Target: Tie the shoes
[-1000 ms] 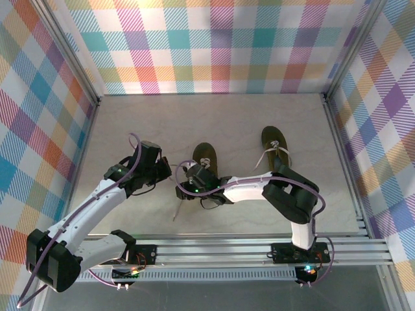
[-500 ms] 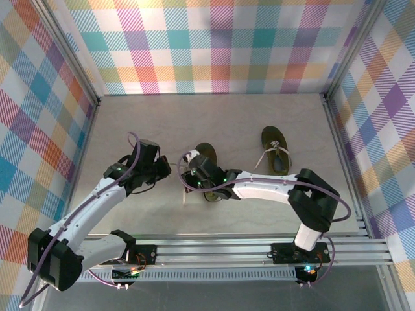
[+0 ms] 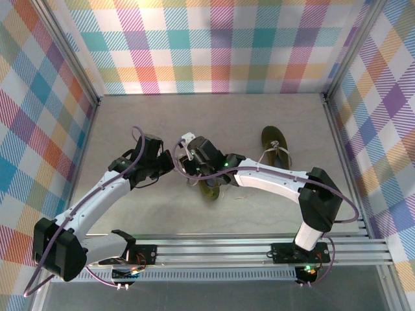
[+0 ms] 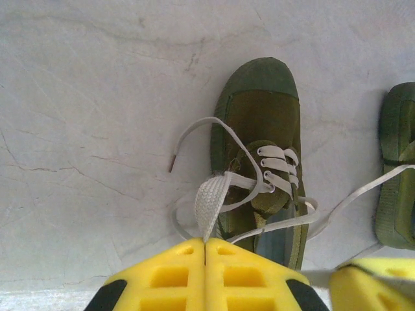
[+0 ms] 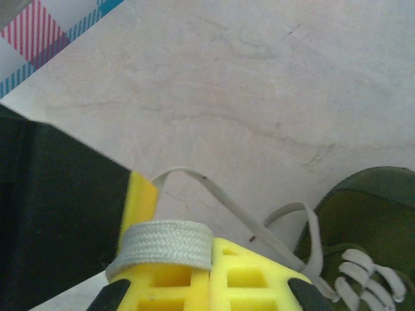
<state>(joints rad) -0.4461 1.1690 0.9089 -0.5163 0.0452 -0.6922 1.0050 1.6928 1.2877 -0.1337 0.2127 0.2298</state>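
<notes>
Near the table's middle lies one dark olive shoe [image 3: 209,189], [image 4: 261,123], partly under my right arm. My left gripper [image 3: 167,163], [image 4: 206,243] sits just left of it, shut on a flat pale lace [image 4: 209,201] running from the eyelets. My right gripper [image 3: 185,162], [image 5: 211,249] is close beside the left one. It is shut on the other lace [image 5: 165,243], which folds over its left finger, and the shoe's toe [image 5: 366,207] shows at that view's lower right. The second shoe [image 3: 275,149], [image 4: 397,175] lies to the right, its laces loose.
Plaid walls enclose the pale table [image 3: 130,123] on three sides, with a metal rail [image 3: 227,249] along the near edge. The left gripper's black body [image 5: 52,214] sits right beside my right fingers. A loose lace end [image 4: 185,139] curls on the table left of the shoe.
My right gripper has swung up and forward and has shut on a lace. The left gripper stayed shut and shifted slightly forward.
</notes>
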